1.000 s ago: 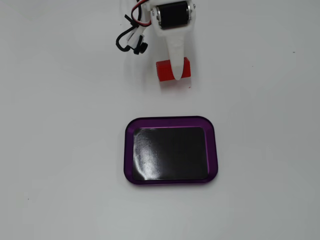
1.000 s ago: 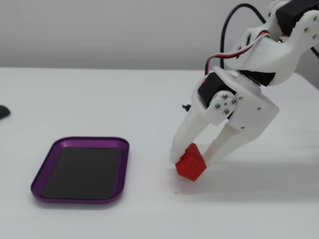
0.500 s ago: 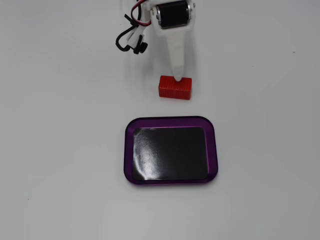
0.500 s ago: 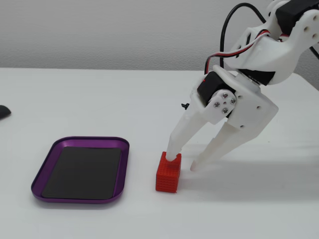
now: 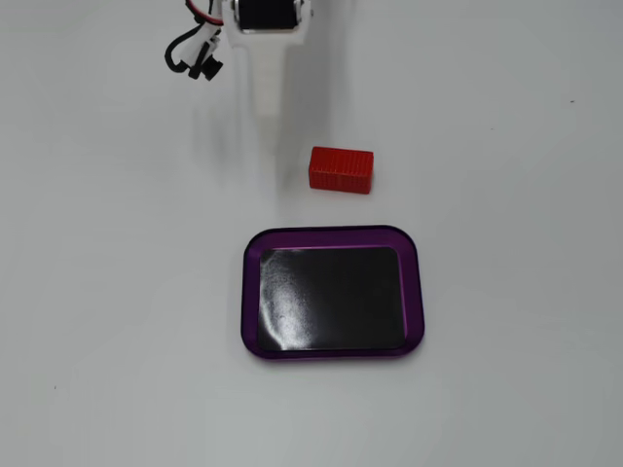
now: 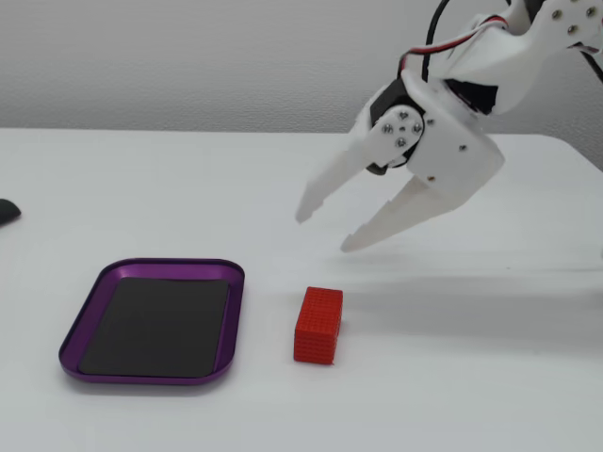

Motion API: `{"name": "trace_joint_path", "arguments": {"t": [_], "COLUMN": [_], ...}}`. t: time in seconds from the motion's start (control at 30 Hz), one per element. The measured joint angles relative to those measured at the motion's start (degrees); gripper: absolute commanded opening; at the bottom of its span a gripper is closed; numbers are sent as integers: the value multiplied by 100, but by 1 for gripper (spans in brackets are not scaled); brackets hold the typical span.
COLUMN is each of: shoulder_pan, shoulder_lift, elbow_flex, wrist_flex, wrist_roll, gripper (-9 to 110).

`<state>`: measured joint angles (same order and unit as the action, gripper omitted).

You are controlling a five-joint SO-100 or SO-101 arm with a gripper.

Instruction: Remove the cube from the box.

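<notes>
The red ribbed cube (image 5: 341,169) lies on the white table, outside the box and a short way from its rim; it also shows in the other fixed view (image 6: 318,325). The purple-rimmed box (image 5: 333,233) with the glossy black bottom is empty, as both fixed views show (image 6: 170,265). My white gripper (image 6: 324,231) is open and empty. It hangs in the air above and just beyond the cube, apart from it. In a fixed view only the white arm (image 5: 268,58) shows, coming in from the top edge.
Black and red cables (image 5: 190,53) hang beside the arm at the top. A small dark object (image 6: 5,210) lies at the table's left edge. A pale wall stands behind the table.
</notes>
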<state>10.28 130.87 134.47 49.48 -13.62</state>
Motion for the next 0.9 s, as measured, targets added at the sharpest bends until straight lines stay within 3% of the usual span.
{"name": "trace_joint_path", "arguments": {"t": [0.27,0.53,0.9], "shoulder_pan": [35,79,62], "shoulder_lift": [2786,5563,5730], "elbow_flex": [88,1705,3006], "wrist_flex": [492,536,554], "wrist_roll": [0,18,53], "gripper": [23,23,22]}}
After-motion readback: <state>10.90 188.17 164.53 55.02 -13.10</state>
